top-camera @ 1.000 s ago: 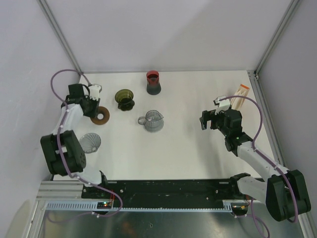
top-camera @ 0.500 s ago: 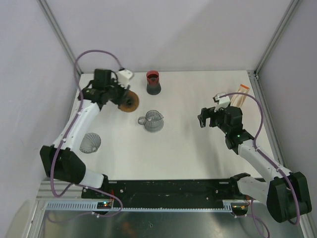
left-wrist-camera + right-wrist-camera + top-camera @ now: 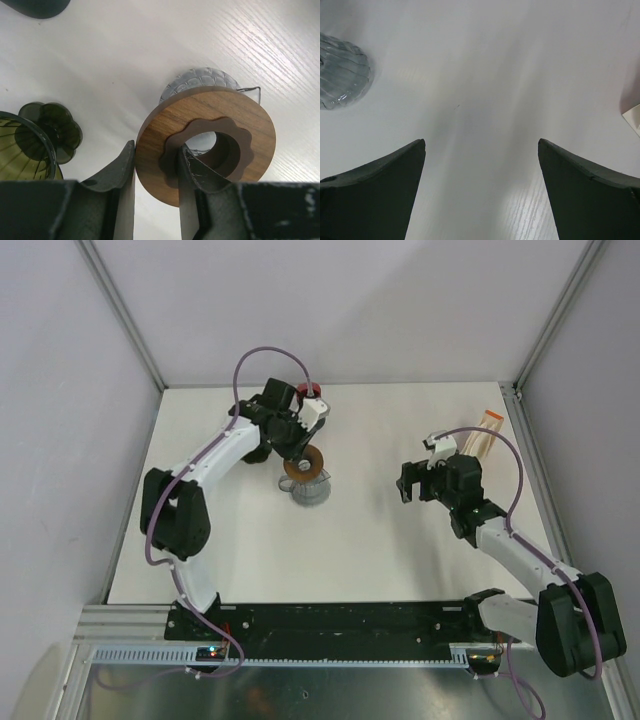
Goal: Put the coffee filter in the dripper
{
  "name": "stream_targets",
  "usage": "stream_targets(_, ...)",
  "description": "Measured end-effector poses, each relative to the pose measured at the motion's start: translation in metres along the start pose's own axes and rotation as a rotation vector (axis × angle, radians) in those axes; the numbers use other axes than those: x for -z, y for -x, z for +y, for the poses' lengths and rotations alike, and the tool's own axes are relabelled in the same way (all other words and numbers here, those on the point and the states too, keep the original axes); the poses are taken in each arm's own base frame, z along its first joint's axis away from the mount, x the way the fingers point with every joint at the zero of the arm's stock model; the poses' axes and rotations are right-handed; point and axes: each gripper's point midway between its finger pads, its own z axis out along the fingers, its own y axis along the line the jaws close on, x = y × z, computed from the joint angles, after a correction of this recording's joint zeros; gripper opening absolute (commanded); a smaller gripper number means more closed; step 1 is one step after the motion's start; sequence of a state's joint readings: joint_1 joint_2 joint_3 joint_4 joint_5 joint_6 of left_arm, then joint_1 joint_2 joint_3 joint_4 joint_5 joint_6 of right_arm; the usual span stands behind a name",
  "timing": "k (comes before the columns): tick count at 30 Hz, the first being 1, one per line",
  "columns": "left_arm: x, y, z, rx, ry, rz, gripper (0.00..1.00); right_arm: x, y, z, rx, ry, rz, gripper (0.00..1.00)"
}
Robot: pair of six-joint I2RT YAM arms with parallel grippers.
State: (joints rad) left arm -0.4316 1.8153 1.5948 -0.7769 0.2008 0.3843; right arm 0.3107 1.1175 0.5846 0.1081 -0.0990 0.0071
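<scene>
My left gripper (image 3: 300,455) (image 3: 157,148) is shut on a wooden ring (image 3: 304,464) (image 3: 210,135), one finger outside its rim and one through its hole. The ring hangs over the ribbed glass server (image 3: 312,490) (image 3: 200,80). The green dripper (image 3: 25,150) stands to the left in the left wrist view; from above my left arm hides it. A beige pack that looks like the coffee filter (image 3: 485,430) leans at the table's right edge. My right gripper (image 3: 412,483) (image 3: 481,142) hovers open over bare table, left of the pack.
A red and dark cup (image 3: 313,393) stands at the back, just behind my left wrist. A clear ribbed glass piece (image 3: 342,70) shows at the upper left of the right wrist view. Walls and frame posts close in the table's sides.
My left arm has swung from the far left to the centre with the wooden ring, which is now above the glass server. The right arm has barely moved.
</scene>
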Motion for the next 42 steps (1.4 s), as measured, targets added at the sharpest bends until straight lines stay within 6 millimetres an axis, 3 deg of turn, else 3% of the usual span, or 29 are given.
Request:
stream_targets(12,-0.028,-0.008,-0.013,-0.016,-0.037,0.063,0.00,-0.005,-0.011,-0.001,-0.003,-0.001,0.036,0.99)
stream_targets(21,-0.032,-0.009,-0.017,-0.024,-0.046,0.074,0.01,-0.006,-0.011,0.000,-0.003,0.002,0.037,0.99)
stream_targets(23,-0.033,-0.008,-0.017,-0.025,-0.045,0.075,0.13,-0.006,-0.011,0.000,-0.003,0.004,0.037,0.99)
stream_targets(26,-0.033,-0.007,-0.017,-0.027,-0.045,0.075,0.42,-0.006,-0.011,0.000,-0.003,0.004,0.037,0.99)
stream_targets(28,-0.034,-0.007,-0.017,-0.032,-0.045,0.075,0.51,-0.006,-0.011,0.000,-0.003,0.004,0.037,0.99)
stream_targets(42,-0.034,-0.008,-0.015,-0.053,-0.043,0.079,0.75,-0.005,-0.011,0.004,-0.003,0.023,0.038,0.99)
